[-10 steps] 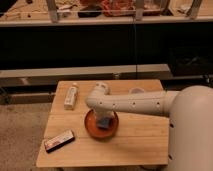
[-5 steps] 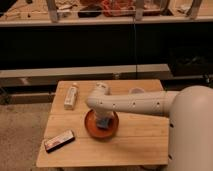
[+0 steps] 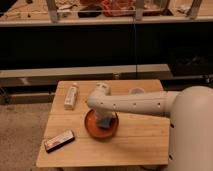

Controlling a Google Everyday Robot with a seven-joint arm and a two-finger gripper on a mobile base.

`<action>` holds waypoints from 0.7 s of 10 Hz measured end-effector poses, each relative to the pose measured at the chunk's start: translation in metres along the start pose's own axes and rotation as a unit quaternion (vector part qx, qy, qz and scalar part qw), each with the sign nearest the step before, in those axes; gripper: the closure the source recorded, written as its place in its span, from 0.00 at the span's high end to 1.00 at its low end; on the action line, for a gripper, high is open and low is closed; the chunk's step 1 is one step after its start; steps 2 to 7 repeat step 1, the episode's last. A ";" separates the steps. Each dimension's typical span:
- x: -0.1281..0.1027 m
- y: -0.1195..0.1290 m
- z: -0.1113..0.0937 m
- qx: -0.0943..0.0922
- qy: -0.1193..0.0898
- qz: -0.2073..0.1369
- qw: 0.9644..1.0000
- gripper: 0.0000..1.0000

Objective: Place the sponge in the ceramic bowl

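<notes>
The orange-red ceramic bowl sits left of the middle of the wooden table. My white arm reaches in from the right and bends down over it. The gripper is low inside the bowl, pointing down at its floor. A small bluish piece, the sponge, shows right at the gripper's tip within the bowl. Whether it rests on the bowl or hangs from the gripper is hidden by the arm.
A pale bottle lies at the table's back left. A dark flat bar with a pale label lies near the front left corner. A small pale cup stands at the back edge. Dark shelving runs behind the table.
</notes>
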 end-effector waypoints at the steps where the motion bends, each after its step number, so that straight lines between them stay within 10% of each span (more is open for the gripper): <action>1: 0.000 0.000 0.000 0.000 0.000 -0.002 1.000 0.56; 7: 0.000 0.000 0.000 0.000 0.000 -0.002 1.000 0.56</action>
